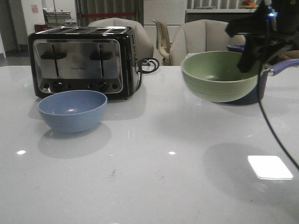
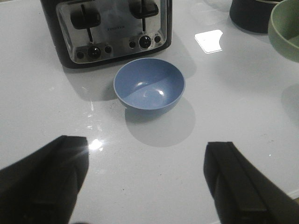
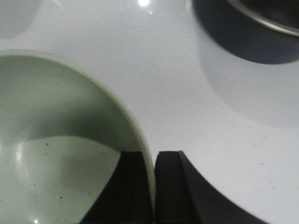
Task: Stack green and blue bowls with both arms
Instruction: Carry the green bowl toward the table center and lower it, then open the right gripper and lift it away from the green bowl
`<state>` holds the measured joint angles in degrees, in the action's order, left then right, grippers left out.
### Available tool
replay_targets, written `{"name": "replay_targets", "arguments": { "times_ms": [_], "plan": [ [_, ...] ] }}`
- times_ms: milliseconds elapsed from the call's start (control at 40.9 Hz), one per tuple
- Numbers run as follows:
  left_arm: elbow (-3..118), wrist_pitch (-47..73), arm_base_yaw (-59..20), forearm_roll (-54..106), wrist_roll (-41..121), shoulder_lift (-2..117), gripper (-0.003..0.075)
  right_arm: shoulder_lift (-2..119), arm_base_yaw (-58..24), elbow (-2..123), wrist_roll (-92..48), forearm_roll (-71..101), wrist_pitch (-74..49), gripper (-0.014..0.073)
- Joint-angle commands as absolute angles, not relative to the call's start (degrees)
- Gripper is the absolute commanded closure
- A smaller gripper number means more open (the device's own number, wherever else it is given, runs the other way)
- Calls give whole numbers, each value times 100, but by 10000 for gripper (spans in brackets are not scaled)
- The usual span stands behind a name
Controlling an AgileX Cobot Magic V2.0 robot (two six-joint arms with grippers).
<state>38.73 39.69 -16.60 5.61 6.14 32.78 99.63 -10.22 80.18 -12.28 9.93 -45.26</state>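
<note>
My right gripper (image 3: 152, 186) is pinched on the rim of the green bowl (image 1: 218, 75), one finger inside the wall and one outside (the right wrist view shows the rim pressed between the two dark pads). The bowl hangs tilted above the desk (image 1: 149, 177) toward its far right corner, its mouth turned partly toward the front edge; its shadow lies on the white surface beneath. Directly behind it stands the dark saucepan (image 1: 254, 91), whose purple handle (image 1: 282, 66) points toward the right edge. My right arm's cable (image 1: 273, 130) drops across the right side of the front view.

The blue bowl (image 1: 72, 110) rests upright on the desk on the left side, about midway between the front and far edges, just in front of the toaster (image 1: 81, 60) and apart from it. The toaster, black and chrome with two levers, sits near the far left corner, its cord (image 1: 147, 65) coiled beside it.

My left gripper (image 2: 147, 186) hovers over the desk on the front-edge side of the blue bowl, fingers (image 2: 44, 182) spread wide with nothing between them; the blue bowl lies well clear ahead of the fingertips. A bright reflected patch (image 1: 270, 167) marks the desk near the front right corner.
</note>
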Motion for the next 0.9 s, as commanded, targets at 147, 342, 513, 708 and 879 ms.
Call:
{"name": "replay_targets", "arguments": {
  "times_ms": [147, 342, 513, 708, 879],
  "plan": [
    [4030, 3544, -1701, 621, 625, 3325, 160, 9949, -2345, 8211, -1296, 829, -4423, 557],
    [4030, 3544, -1701, 621, 625, 3325, 160, 10414, -2711, 8211, -1295, 854, -4296, 557],
    [4030, 3544, -1701, 621, 625, 3325, 160, 10683, -2711, 8211, -1295, 847, -4265, 555],
    [4030, 3544, -1701, 621, 625, 3325, 160, 10733, -2711, 8211, -1295, 853, -4233, 386],
    [4030, 3544, -1701, 621, 625, 3325, 160, 10582, -2704, 8211, -1295, 892, -4141, 229]
  ]
}}
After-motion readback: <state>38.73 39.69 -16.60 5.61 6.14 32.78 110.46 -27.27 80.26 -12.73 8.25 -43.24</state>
